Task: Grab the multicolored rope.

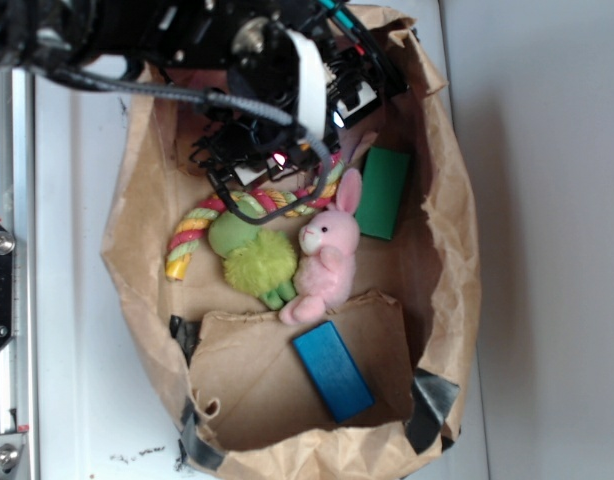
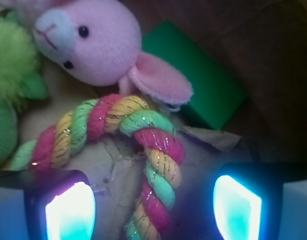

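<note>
The multicolored rope point(image 1: 192, 232), twisted pink, yellow and light green, lies curved on the floor of a brown paper bag point(image 1: 137, 200). Its right part is hidden under the arm in the exterior view. In the wrist view the rope point(image 2: 158, 170) bends and runs down between my two glowing fingers point(image 2: 71, 212), with clear gaps on both sides. My gripper point(image 2: 152, 210) is open and straddles the rope without touching it. In the exterior view the gripper point(image 1: 272, 180) hangs just above the rope's middle.
A pink plush rabbit point(image 1: 327, 255) and a fuzzy green plush point(image 1: 255, 255) lie right beside the rope. A green block point(image 1: 382, 192) sits against the bag's right wall. A blue block point(image 1: 332, 370) rests on a folded flap at the front.
</note>
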Robot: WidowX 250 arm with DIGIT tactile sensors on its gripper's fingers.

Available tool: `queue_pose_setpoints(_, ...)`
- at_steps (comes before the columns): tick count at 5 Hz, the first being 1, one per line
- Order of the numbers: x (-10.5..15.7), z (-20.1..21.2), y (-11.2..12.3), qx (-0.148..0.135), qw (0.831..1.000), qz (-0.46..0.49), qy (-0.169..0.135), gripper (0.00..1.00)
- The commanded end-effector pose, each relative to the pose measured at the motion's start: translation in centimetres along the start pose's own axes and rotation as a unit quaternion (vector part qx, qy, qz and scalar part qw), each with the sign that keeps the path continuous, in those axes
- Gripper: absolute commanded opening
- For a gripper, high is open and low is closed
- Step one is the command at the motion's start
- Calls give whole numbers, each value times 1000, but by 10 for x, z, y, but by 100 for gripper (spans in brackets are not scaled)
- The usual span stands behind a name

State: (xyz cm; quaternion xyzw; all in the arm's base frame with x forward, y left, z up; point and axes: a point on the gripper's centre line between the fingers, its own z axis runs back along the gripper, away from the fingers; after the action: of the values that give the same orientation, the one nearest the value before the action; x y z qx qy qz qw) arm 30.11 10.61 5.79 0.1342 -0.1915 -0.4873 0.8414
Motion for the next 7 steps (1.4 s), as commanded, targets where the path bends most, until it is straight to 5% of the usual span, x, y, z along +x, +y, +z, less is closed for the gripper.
queue_pose_setpoints(1, 9, 7, 16, 48, 999, -7, -4, 100)
queue_pose_setpoints(7, 20, 0, 26, 21, 1000, -4, 21, 100)
